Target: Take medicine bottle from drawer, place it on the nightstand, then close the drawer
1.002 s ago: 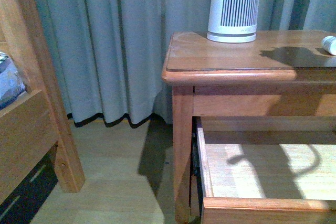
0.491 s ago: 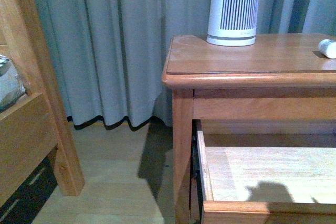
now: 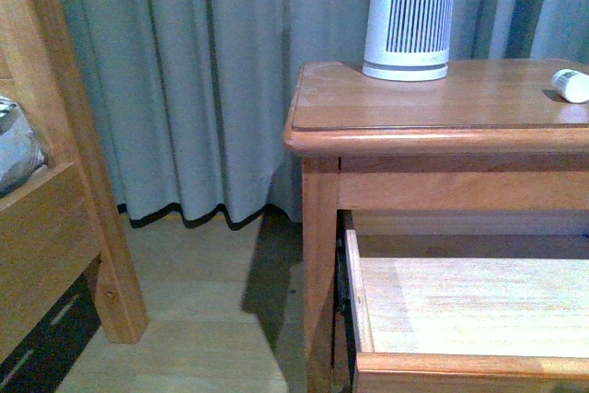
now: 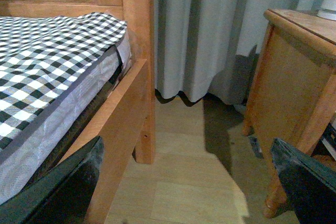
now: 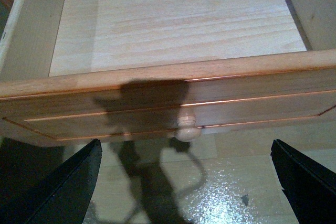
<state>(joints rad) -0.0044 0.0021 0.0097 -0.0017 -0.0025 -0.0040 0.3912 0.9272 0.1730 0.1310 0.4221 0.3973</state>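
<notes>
Cool bluish cast in front view, soft focus throughout, drawer (image 3: pixel 469 306) interior brightly lit, pincer shadow thrown across drawer front and knob (image 5: pixel 186 127), glare on glossy floor (image 5: pixel 220 192) below.

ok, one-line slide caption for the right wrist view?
Open orange-brown wooden drawer with round knob, pale interior empty, seen between the right gripper's spread jaws.

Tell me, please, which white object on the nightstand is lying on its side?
The small medicine bottle near the right edge; the big ribbed cylinder stands upright at the back.
</notes>
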